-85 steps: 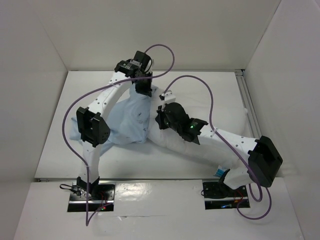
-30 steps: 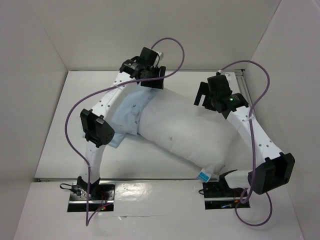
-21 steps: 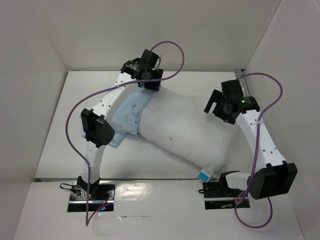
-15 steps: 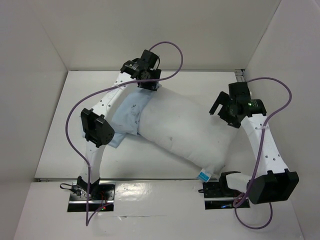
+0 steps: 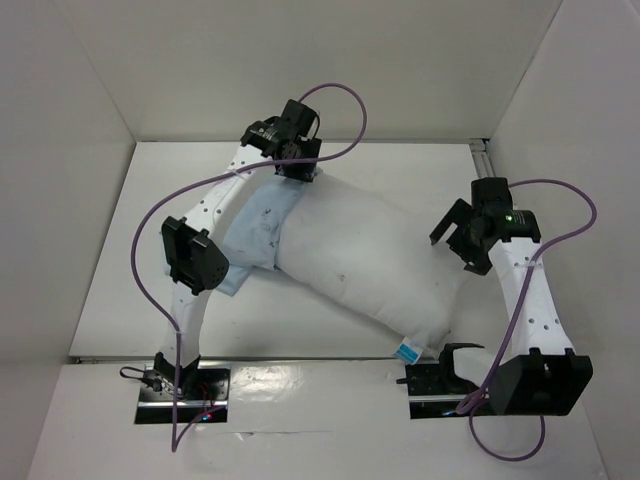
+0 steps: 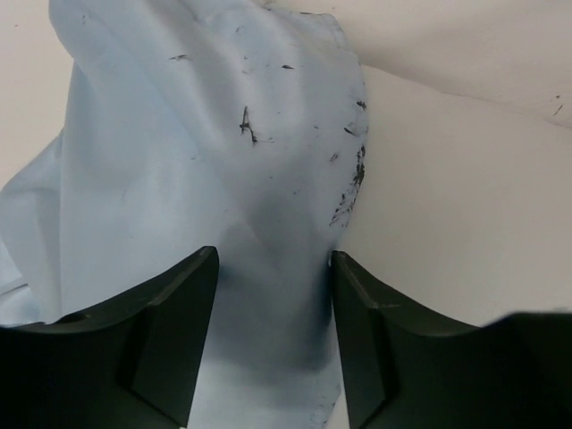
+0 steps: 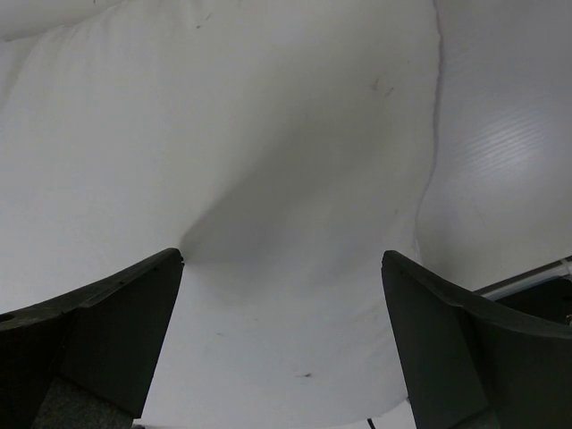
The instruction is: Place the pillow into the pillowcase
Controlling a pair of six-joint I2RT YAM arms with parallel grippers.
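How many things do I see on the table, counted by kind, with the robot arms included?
Pillow: 1, white
Pillowcase: 1, light blue
Robot arms: 2, the left arm and the right arm
Total: 4

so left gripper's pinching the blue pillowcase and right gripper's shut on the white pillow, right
No: the right gripper is open, spread wide over the pillow, as the right wrist view shows. The left gripper isn't pinching the pillowcase either.
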